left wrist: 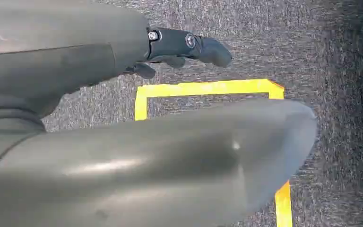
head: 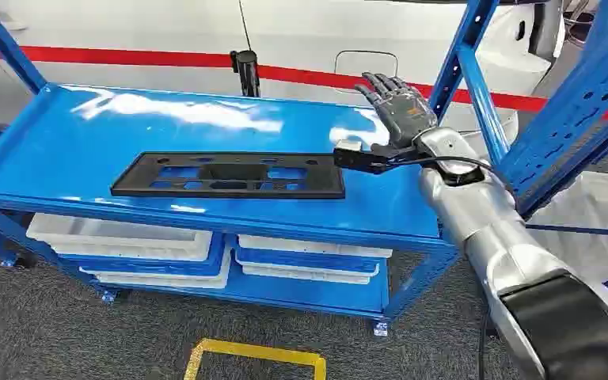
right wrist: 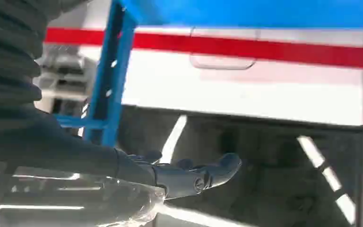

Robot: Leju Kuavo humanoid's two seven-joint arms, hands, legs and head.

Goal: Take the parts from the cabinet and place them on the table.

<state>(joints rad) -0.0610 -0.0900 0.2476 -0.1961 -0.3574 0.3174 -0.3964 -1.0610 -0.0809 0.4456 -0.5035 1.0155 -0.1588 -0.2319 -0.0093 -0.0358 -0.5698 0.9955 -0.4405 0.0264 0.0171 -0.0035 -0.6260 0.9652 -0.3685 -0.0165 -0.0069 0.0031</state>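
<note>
I am seeing my right hand (head: 396, 107) hovering over the far right part of the blue worktop (head: 71, 150), fingers spread and holding nothing, palm turned away from me. The black panel part (head: 229, 176) is lying flat on the worktop, to the left of that hand and nearer to me than it; its right end is sitting just beside the small black camera bracket (head: 358, 157) on my right wrist, and I cannot tell whether they are touching. In the right wrist view the same hand (right wrist: 189, 176) is showing its fingers extended and apart, with nothing between them, in front of a white car and a red barrier tape.

My left hand (left wrist: 179, 47) is hanging low over the grey carpet (left wrist: 312, 47), above a yellow floor marking (left wrist: 203, 88); its fingers are curling slightly with nothing in them, and I cannot tell for sure how far they are closed.

Below the worktop, white bins (head: 123, 237) are sitting on the lower shelf. A blue rack upright (head: 475, 87) is standing just right of my right hand.
</note>
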